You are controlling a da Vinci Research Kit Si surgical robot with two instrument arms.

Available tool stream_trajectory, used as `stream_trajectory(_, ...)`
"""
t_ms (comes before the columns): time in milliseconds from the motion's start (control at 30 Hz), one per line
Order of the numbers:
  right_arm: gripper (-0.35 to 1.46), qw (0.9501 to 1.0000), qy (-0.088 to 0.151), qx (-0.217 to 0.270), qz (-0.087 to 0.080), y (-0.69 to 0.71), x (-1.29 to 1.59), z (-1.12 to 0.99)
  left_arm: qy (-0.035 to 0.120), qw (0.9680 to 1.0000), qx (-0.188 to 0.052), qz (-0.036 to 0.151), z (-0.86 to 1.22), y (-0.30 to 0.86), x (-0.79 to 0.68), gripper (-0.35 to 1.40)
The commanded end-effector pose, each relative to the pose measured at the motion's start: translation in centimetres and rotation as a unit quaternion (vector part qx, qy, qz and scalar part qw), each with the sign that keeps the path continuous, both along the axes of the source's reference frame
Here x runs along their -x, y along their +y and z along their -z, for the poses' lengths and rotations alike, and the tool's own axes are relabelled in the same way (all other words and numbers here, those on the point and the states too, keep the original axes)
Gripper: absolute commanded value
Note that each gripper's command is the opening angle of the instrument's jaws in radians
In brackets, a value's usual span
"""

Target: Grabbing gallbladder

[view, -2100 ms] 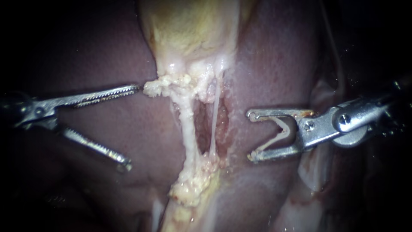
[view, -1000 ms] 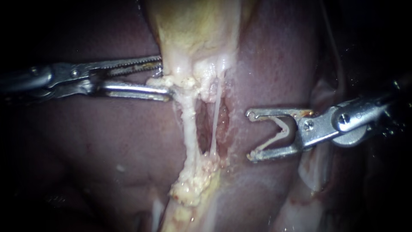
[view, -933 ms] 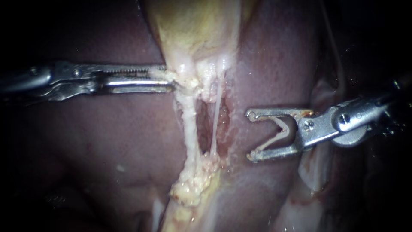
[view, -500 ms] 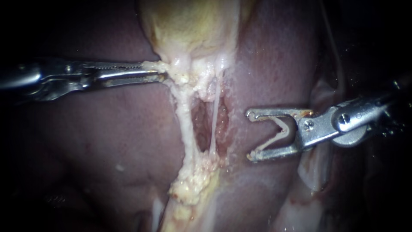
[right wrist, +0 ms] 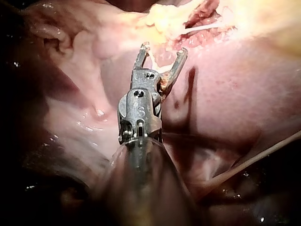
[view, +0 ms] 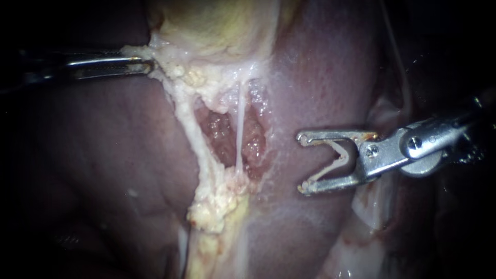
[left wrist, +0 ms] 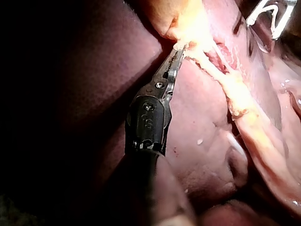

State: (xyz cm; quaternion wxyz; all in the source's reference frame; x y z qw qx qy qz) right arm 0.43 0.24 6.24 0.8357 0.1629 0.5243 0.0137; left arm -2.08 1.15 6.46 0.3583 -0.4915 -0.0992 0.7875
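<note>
Dark purple liver forms the background. At upper left, my left instrument has its jaws clenched on the gallbladder at its pale lower edge. The tissue looks soft, slick and tearable, so that thicker edge suits gripping. Rightward, a thin strand crosses raw tissue. My right instrument hangs clear, jaws apart with a pale clip between them.

Black surround on all sides — light pools mid-view on the dark-red liver.
</note>
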Motion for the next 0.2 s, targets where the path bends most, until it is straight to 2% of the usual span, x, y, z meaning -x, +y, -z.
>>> stream_trajectory(33,0.50,1.0000,0.000,0.000,0.000,0.00,0.00,0.00,0.001,1.0000,0.000,0.002,-0.02,-0.01,0.02,-0.35)
stream_trajectory(200,0.50,1.0000,0.000,0.000,0.000,0.00,0.00,0.00,0.002,1.0000,0.001,0.003,-0.04,-0.04,0.05,-0.35)
